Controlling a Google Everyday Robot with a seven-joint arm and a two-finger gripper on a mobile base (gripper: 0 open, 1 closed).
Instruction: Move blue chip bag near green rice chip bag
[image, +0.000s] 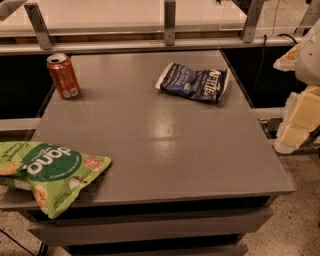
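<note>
Reference landmark: the green rice chip bag (50, 172). It lies flat at the near left corner of the bench (175, 150), with its lower end overhanging the front edge. I judge this leaves open surface only on its right and far sides, so those are the usable drop zones. The blue chip bag (194, 82) lies crumpled and flat, well apart from the green bag, diagonally across the bench toward the far right. Nothing is touching it, so I judge the transfer as not yet begun. The orange soda can (63, 76) stands upright well behind the green bag, near the far left edge. It is off the direct diagonal between the two bags, so I expect no conflict with it. The gripper (299, 117) shows only as a pale assembly off the bench, far to the right of the green bag and beyond the blue bag. It is released. It holds nothing that I can see.
</note>
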